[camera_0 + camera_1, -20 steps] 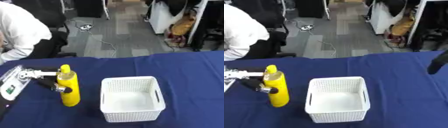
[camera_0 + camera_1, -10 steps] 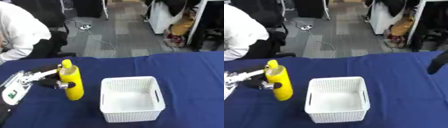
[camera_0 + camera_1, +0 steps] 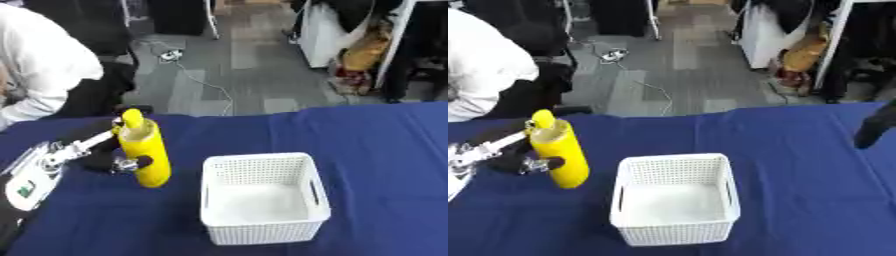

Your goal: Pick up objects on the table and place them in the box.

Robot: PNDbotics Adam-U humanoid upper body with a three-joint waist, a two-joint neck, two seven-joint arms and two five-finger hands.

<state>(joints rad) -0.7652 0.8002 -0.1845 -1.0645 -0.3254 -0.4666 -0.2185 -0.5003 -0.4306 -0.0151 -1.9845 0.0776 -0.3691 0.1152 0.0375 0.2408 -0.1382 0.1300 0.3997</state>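
Observation:
A yellow bottle (image 3: 144, 154) with a narrow neck stands slightly tilted, held over the blue table left of the white mesh box (image 3: 262, 197). My left hand (image 3: 98, 153) is shut on it, fingers and thumb curled round its body from the left side. The box holds nothing and sits at the centre near the table's front. A dark part of my right hand (image 3: 877, 126) shows at the right edge of the right eye view, over the table; how its fingers stand is hidden.
The blue cloth-covered table (image 3: 376, 145) stretches to the right of the box. Beyond its far edge are a grey floor with cables, a person in white at the far left, and furniture at the back right.
My left hand has carried the yellow bottle upward and to the right, closer to the box. The box has stayed in place.

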